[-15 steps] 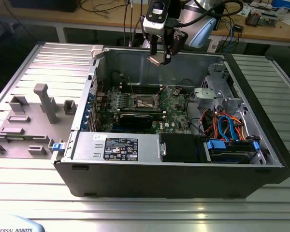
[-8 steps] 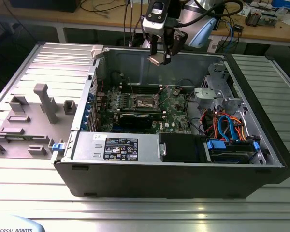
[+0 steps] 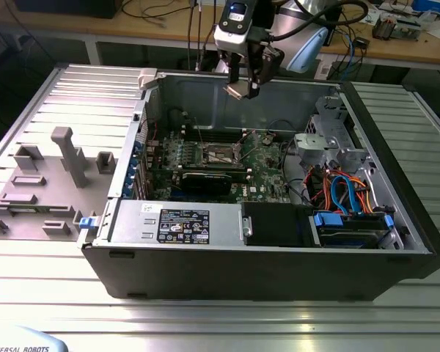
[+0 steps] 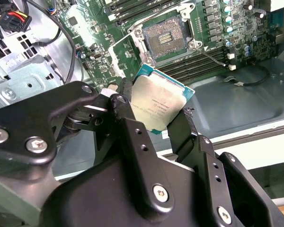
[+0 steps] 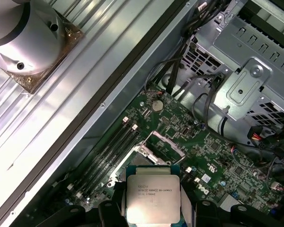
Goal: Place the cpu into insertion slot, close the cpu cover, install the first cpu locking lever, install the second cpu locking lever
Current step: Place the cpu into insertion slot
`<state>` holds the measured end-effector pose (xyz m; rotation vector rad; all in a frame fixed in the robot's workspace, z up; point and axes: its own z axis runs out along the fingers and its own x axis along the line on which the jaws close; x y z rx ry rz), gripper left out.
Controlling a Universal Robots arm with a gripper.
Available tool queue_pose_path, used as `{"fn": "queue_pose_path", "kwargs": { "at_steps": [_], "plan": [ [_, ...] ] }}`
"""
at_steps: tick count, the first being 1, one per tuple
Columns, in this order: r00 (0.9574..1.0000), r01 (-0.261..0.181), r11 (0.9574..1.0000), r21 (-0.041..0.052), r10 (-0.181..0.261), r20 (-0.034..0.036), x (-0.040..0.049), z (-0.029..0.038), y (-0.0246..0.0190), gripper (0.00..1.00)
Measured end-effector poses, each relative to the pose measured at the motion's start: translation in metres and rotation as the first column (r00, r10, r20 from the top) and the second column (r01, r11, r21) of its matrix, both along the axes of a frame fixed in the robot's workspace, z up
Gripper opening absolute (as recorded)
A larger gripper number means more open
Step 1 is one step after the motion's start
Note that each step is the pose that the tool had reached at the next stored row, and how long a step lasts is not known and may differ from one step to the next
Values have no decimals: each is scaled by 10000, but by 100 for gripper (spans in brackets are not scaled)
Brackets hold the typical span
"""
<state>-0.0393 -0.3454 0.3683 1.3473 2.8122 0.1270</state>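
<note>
At the exterior view's left, a grey moulded fixture block (image 3: 66, 158) sits on the ribbed aluminium table (image 3: 205, 323). Beside it lies the open black computer case (image 3: 279, 275). Above the case's far wall hangs the black two-finger gripper (image 3: 243, 82), pinching the small square silver-topped cpu (image 3: 235, 90) by opposite edges. The grip is plain in the second wrist view (image 4: 158, 101). The cpu is held well above the green motherboard (image 3: 268, 172), where the square insertion slot (image 3: 221, 155) lies uncovered, its dark centre exposed. Blue and orange cables (image 3: 345, 192) crowd the case's right end.

Silver-tan cpu (image 4: 157, 103) edged teal, black fingers (image 4: 132, 137), green motherboard (image 5: 217, 158)
</note>
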Motion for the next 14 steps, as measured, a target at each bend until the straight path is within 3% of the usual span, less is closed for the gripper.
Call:
{"fn": "queue_pose_path", "kwargs": {
  "at_steps": [7, 14],
  "plan": [
    [9991, 419, 9991, -3, -419, 0, 0, -1, 0, 54],
    [9990, 448, 9990, -2, -448, 0, 0, -1, 0, 54]
  ]
}}
